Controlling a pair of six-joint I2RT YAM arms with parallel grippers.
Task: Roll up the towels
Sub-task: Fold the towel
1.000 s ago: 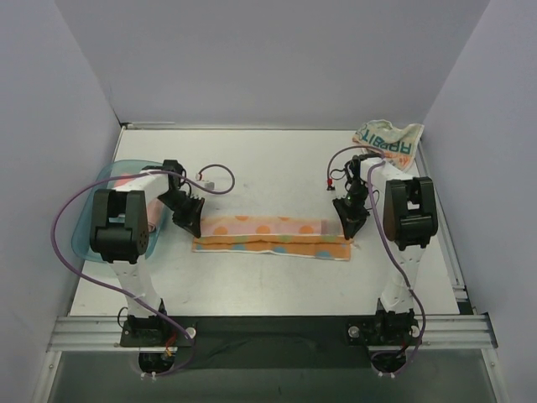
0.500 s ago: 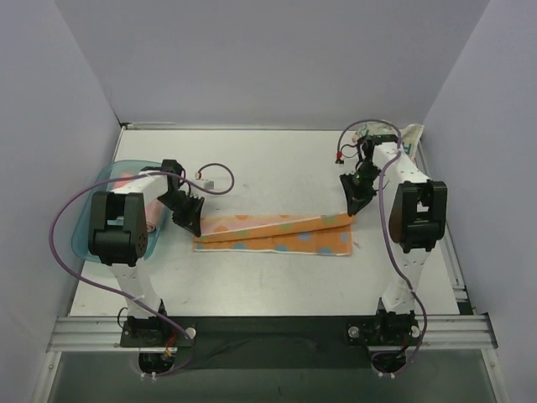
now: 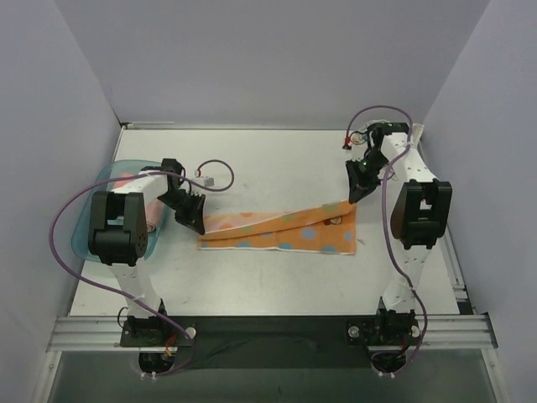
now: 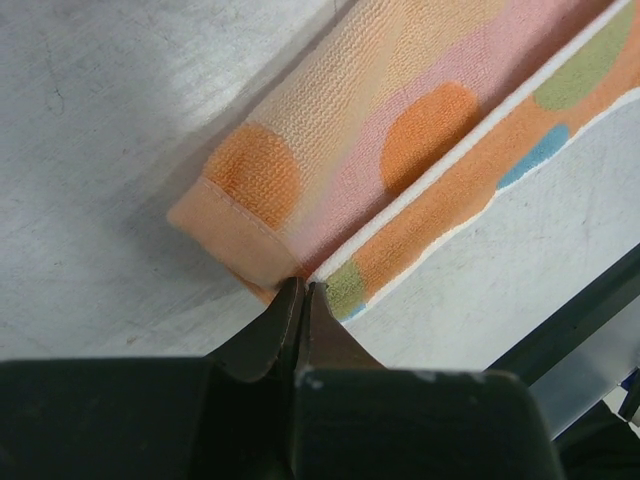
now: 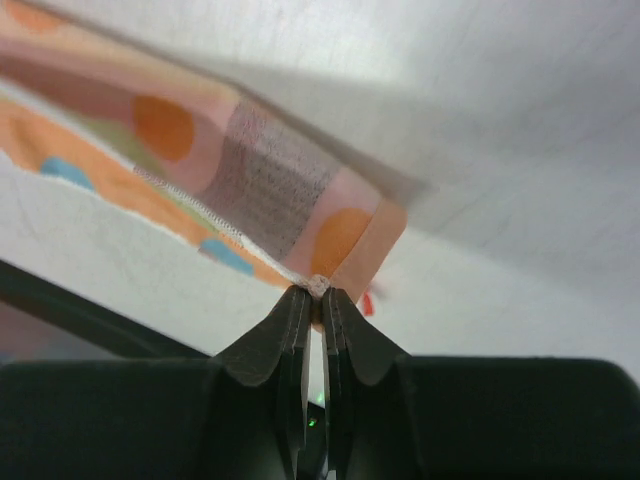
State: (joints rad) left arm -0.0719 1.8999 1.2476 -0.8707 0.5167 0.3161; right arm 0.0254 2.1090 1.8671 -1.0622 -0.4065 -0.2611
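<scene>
Starting at the left gripper [image 4: 301, 292]: its jaws are clamped tight on the near-left corner of the spotted towel [image 3: 289, 239], right at the white hem, low on the table [image 3: 277, 164]. From there the cloth runs away to the right.

The right gripper [image 5: 317, 292] is clenched too, with a little nub of the towel's corner pinched between the tips. This one is up off the table and farther from the bases than the left one. The layer it holds climbs as a slanted band from the left end up to it, while the lower layer lies flat.

So the key relation is this: the towel's long axis runs left to right across the middle of the table, stretched between the two arms, and each arm has the end nearest to it. We reckon any roll has to travel along that axis. That means one end has to turn over toward the other, and the raised right end looks like the natural starting place.

There isn't much in the way. The teal tray [image 3: 91, 220] sits at the far left under the left arm, and we can't make out what's in it. A scrap of whitish cloth [image 3: 417, 133] peeks out behind the right arm in the far right corner, well apart from the spotted one.
</scene>
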